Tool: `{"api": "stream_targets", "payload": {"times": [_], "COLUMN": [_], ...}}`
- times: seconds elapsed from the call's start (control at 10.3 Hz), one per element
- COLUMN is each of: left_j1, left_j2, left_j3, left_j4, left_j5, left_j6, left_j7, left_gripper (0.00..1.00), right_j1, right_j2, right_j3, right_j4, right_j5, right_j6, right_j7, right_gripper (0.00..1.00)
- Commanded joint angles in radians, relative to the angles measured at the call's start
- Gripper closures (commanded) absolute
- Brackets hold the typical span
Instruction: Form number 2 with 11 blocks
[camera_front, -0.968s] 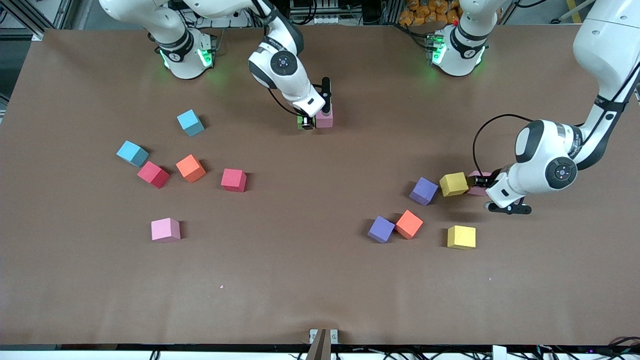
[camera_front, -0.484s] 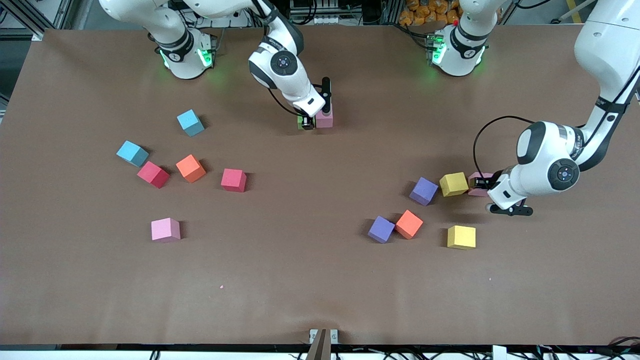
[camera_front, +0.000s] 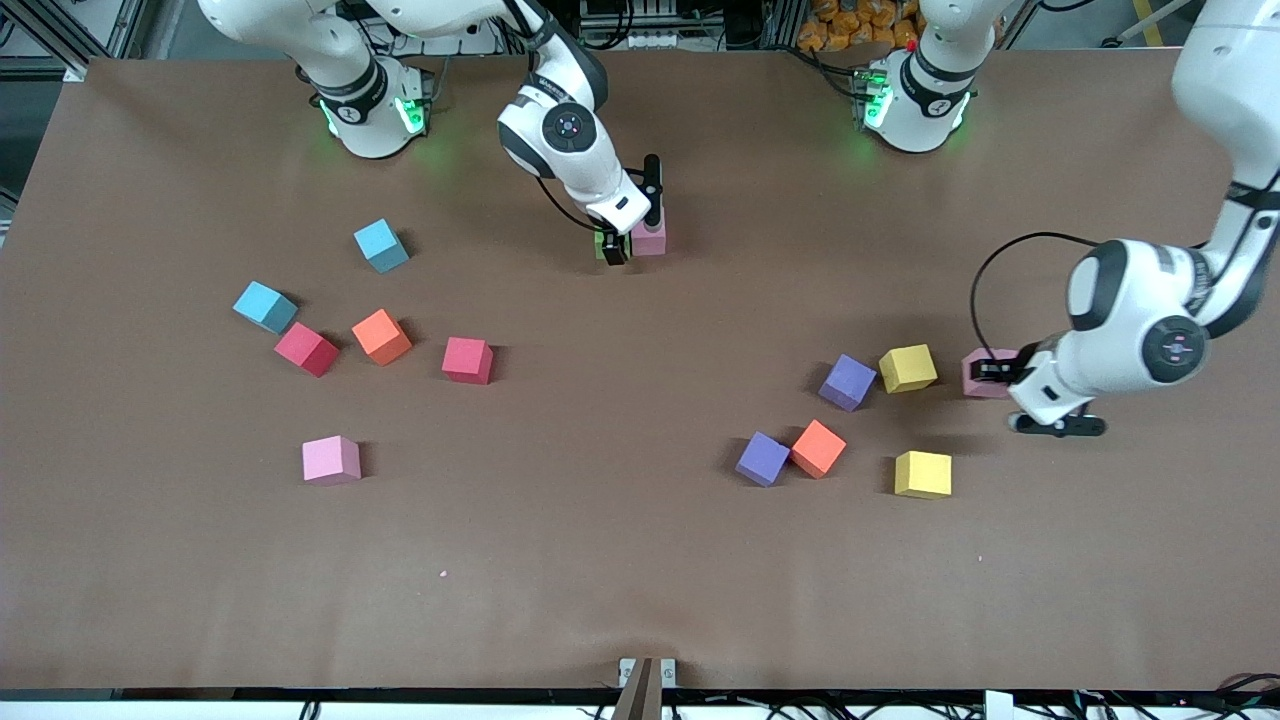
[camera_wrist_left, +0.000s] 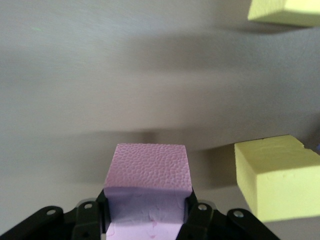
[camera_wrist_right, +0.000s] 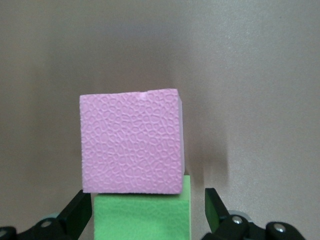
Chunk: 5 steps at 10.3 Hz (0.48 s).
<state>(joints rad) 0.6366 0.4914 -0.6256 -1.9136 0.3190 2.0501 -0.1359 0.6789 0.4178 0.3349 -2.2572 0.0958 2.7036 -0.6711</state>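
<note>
Toward the left arm's end of the bench (camera_front: 640, 600), grips a pink block (camera_front: 980, 372) with the left hand (camera_front: 995, 372), fingers clamped on two of its sides. Sits at three o'clock of a yellow block (camera_front: 908, 368), just apart from it. At nine o'clock of that yellow block, touching or nearly so, a purple block (camera_front: 847, 382). At six o'clock of these and nearer the front camera, a second purple block (camera_front: 762, 459) pressed against an orange block (camera_front: 818, 448), with a second yellow block (camera_front: 922, 474) at three o'clock of the orange one, apart.

Near the robots' bases, mid-bench, straddles a green block (camera_front: 599, 243) with the right hand (camera_front: 612, 248), fingers spread and clear of it. Touching the green block at its three o'clock, a second pink block (camera_front: 649, 238).

Toward the right arm's end, a loose scatter: a red block (camera_front: 467, 360), a second orange block (camera_front: 381, 336) at its nine o'clock, a second red block (camera_front: 306, 349) touching a light-blue block (camera_front: 265, 306) at its eleven o'clock, a second light-blue block (camera_front: 380, 245) at twelve o'clock of the orange one, and a third pink block (camera_front: 331, 460) nearest the front camera, alone.
</note>
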Motion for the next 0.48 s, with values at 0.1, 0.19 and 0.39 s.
{"api": "stream_targets", "payload": {"times": [0.1,0.19,0.39], "left_j1": [-0.012,-0.023,-0.061], "left_j2": [-0.016,-0.013,-0.014], "left_j3": [-0.031,-0.031,-0.032], "left_j4": [0.218,0.255,0.289], "left_j5": [-0.147,-0.149,-0.149], "left_j6": [-0.238,-0.266,-0.280], "left_j7": [-0.011,-0.040,-0.132], "left_gripper": [0.64,0.64,0.65], "right_j1": [0.010,0.010,0.002], "right_j2": [-0.086,-0.109,-0.155], "right_j3": [0.001,0.001,0.001], "right_j4": [0.004,0.004,0.004], "right_j5": [-0.005,-0.005,-0.005], "right_j6": [-0.120,-0.136,-0.180], "right_j7": [0.019,0.013,0.011], "right_gripper": [0.00,0.00,0.00]}}
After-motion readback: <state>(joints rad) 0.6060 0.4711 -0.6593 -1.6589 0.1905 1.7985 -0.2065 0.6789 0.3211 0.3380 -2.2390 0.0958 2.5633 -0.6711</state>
